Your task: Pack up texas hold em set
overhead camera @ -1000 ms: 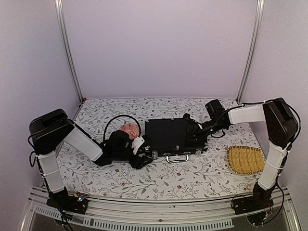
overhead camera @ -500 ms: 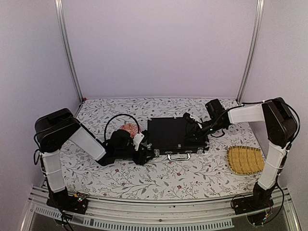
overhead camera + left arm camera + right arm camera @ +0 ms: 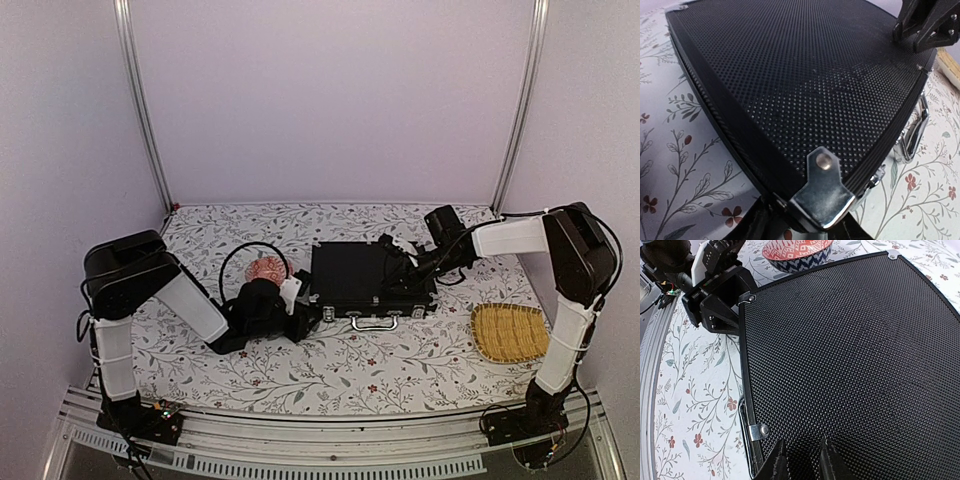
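Top external view: over the last second the black briefcase has slid a little to the right across the table, away from the pink patterned bowl. The left arm has followed it, its upper housing swinging in toward the middle. The lid lies flat and shut with the silver handle facing the near edge, so the packing looks all but finished. I judge that what remains is squaring the case up and fastening it. No chips, disc or cards show outside it. The left hand lies low at the near-left corner, its fingers straddling the chrome corner cap and narrowing, though I cannot tell whether they bite yet. The right arm reaches in from the far right, its hand over the lid's far-right part with fingers drawn close together. Whether they pinch anything I cannot tell.
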`<state>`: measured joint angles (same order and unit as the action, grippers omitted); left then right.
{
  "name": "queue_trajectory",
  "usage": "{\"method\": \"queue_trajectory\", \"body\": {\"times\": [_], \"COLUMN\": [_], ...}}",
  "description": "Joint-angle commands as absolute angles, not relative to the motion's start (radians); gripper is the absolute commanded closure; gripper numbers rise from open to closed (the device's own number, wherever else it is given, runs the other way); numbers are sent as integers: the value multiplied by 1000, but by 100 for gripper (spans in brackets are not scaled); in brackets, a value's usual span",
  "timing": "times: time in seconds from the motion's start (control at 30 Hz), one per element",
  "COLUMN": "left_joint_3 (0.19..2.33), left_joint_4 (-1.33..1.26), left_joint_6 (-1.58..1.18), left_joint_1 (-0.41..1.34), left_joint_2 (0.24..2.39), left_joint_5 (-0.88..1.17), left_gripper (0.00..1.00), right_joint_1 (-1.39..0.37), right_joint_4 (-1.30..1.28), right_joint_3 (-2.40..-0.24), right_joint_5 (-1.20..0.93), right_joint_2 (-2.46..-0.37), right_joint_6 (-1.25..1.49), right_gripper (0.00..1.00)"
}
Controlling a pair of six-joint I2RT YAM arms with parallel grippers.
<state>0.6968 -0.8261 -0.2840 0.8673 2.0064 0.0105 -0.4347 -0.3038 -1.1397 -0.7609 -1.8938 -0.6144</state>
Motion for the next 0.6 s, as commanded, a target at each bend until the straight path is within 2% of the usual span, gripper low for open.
{"method": "queue_trajectory", "body": {"times": [0.0,0.13,0.3,0.5,0.57], "left_joint_3": [733,727,692,662,653], "left_joint_4": [-867,-829,-733,-587,-527], "left_joint_6": [-323,-322,-269,-204,-192], "left_joint_1": [948,956,954,941,930], "left_joint_2": [2043,2029,1945,1827,1769], "left_joint_5": [-1,-26,-77,-81,-81], "left_gripper": [55,44,36,34,34], "right_joint_1": [-471,-471,-471,-472,-483], "right_joint_4": [-499,-499,-500,-497,-493], "right_joint_3": [-1066,-1069,-1068,-1074,-1072], "right_joint_5": [-597,-595,-582,-543,-518], "right_joint_2": [-2005,-2002,-1984,-1910,-1853], "right_joint_6": [-604,-604,-608,-615,-619], "right_gripper": [76,76,75,64,55]}}
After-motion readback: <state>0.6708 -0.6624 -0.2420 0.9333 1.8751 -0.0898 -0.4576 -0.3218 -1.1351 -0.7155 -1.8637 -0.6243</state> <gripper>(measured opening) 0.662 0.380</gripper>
